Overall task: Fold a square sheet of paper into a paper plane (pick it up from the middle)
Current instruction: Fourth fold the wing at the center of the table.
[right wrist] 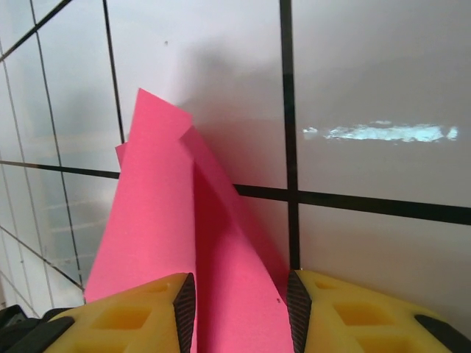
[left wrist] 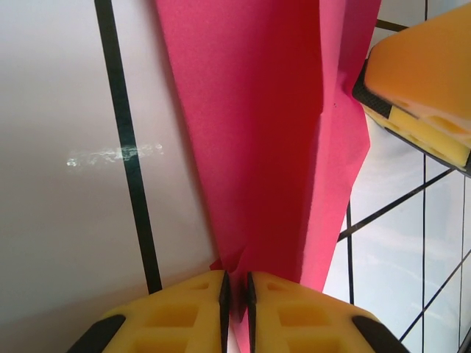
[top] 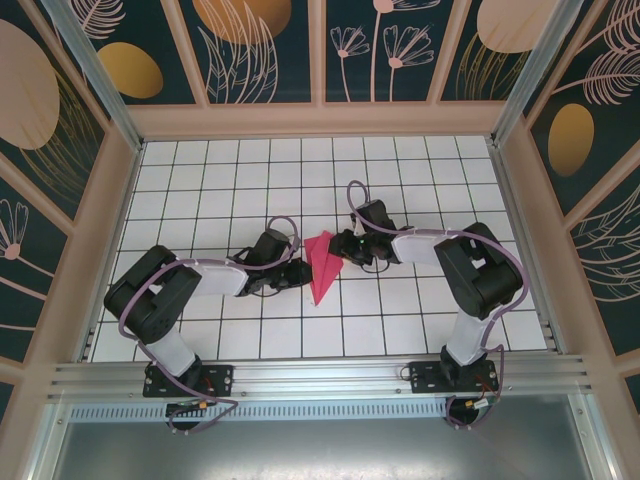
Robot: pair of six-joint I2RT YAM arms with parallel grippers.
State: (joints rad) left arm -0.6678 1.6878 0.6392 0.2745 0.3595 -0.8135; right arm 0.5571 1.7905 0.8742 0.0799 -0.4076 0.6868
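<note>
The square sheet of paper is folded into a narrow, pointed magenta-pink paper plane [top: 322,268] at the middle of the tiled floor, tip toward the near edge. My left gripper [top: 303,270] is at its left side. In the left wrist view its jaws [left wrist: 237,309] are nearly closed around a thin edge of the paper plane [left wrist: 257,132]. My right gripper [top: 340,247] is at the plane's upper right. In the right wrist view it [right wrist: 239,309] stands open, its jaws wide apart astride the raised folded flaps of the paper plane [right wrist: 162,220]. One of the right gripper's yellow fingers [left wrist: 419,81] is close beside the paper.
The white tiled floor [top: 420,180] with black grid lines is enclosed on three sides by dark patterned panels in wooden frames [top: 320,120]. A metal rail [top: 320,375] runs along the near edge by the arm bases. Open tiles lie on all sides of the paper.
</note>
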